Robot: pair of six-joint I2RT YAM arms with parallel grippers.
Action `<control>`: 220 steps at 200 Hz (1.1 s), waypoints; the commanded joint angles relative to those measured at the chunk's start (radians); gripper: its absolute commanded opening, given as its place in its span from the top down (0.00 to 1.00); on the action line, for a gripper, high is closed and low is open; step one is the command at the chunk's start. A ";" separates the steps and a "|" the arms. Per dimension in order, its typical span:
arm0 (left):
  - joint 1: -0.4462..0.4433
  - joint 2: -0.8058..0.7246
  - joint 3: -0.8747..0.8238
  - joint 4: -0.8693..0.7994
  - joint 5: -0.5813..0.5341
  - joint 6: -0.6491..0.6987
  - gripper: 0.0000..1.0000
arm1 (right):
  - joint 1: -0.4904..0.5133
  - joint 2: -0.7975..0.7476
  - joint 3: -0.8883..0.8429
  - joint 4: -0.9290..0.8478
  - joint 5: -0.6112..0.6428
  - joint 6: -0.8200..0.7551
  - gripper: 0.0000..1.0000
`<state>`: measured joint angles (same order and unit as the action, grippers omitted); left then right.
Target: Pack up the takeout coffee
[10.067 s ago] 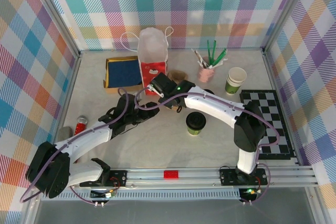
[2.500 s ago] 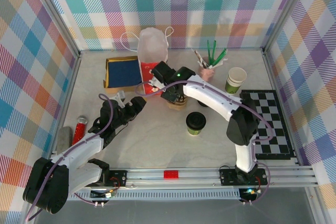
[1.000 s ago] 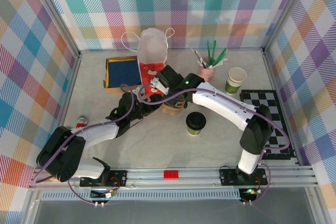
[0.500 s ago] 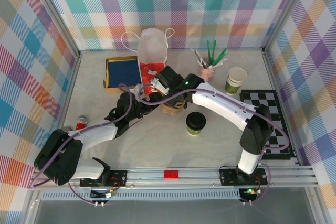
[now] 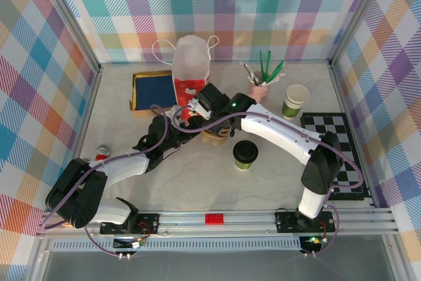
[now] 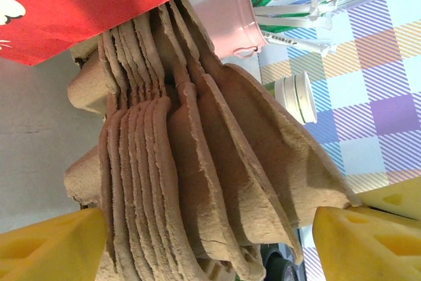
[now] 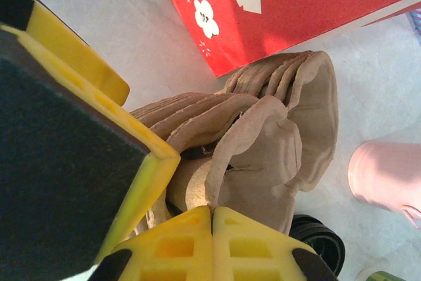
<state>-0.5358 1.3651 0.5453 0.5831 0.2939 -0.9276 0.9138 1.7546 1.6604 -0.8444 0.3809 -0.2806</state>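
The takeout coffee [image 5: 245, 154], an olive-green cup with a black lid, stands alone on the table, right of both grippers. Behind it a stack of brown cardboard cup carriers [image 5: 217, 135] sits in front of the red bag [image 5: 191, 74]. My right gripper [image 7: 212, 212] is shut, pinching the rim of the top carrier [image 7: 263, 143]. My left gripper [image 6: 210, 248] is open, its yellow fingers [image 6: 52, 245] straddling the stack of carriers [image 6: 171, 156] from the side. In the top view the left gripper [image 5: 189, 129] and the right gripper [image 5: 205, 123] meet at the stack.
A pink cup of straws [image 5: 258, 90] and a lidless cup stack [image 5: 295, 101] stand at the back right, and a checkered mat [image 5: 339, 149] lies at the right. A blue and yellow pad [image 5: 154, 91] lies left of the bag. A red can [image 5: 100, 157] lies at the left. Black lids [image 7: 319, 245] lie beside the carriers.
A few seconds ago my left gripper was out on the table to the left; it now sits around the carrier stack. Nothing has visibly moved in the last second.
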 commanded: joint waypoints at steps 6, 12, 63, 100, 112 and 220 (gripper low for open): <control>-0.013 0.017 0.024 0.049 -0.013 -0.008 0.19 | 0.008 -0.058 0.024 0.049 -0.005 0.017 1.00; -0.015 0.019 0.023 0.052 -0.014 -0.010 0.19 | 0.009 -0.058 0.026 0.050 -0.005 0.017 1.00; -0.017 0.045 0.022 0.077 -0.016 -0.020 0.19 | 0.010 -0.066 0.025 0.048 -0.016 0.020 1.00; -0.020 0.054 0.006 0.075 -0.027 -0.020 0.21 | 0.010 -0.068 0.026 0.059 0.009 0.013 1.00; -0.022 0.061 -0.005 0.082 -0.027 -0.020 0.21 | 0.010 -0.063 0.035 0.056 0.019 0.009 1.00; -0.032 0.087 -0.070 0.093 -0.042 -0.008 0.23 | 0.005 -0.058 0.056 0.075 0.069 -0.028 1.00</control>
<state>-0.5591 1.4445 0.4934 0.6868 0.2680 -0.9531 0.9138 1.7267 1.6630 -0.8307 0.4191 -0.2962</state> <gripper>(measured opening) 0.773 0.048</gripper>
